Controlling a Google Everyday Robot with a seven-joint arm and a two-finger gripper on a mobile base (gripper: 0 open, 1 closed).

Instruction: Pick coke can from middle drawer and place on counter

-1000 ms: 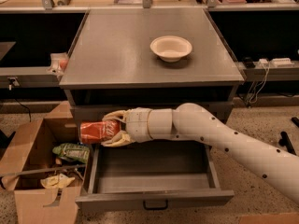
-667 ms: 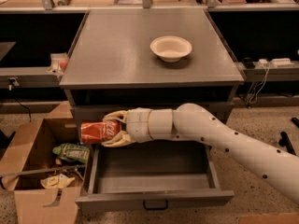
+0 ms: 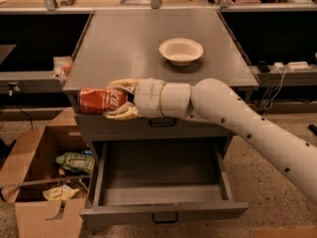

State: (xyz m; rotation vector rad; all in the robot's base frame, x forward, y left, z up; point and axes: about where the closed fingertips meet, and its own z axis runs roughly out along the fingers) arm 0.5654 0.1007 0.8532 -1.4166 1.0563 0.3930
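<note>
1. Raised since 1 s ago, the coke can (image 3: 99,100) has gone from below the counter (image 3: 133,38) to level with its front edge, at the front-left corner.
2. The gripper (image 3: 111,100) sits at that same corner, its 2 fingers (image 3: 121,86) pinching the can from above and below; the can lies on its side, its end pointing toward the counter's left edge.
3. Whether the can touches the counter cannot be told.
4. The white arm (image 3: 247,128) runs off toward the counter's front-right.
5. Below the counter's front, the middle drawer (image 3: 163,212) stands pulled open.
6. A white bowl (image 3: 181,51) rests on the counter, right of centre.
7. Left of and below the counter, a cardboard box (image 3: 29,157) holds a green bag (image 3: 74,161).
</note>
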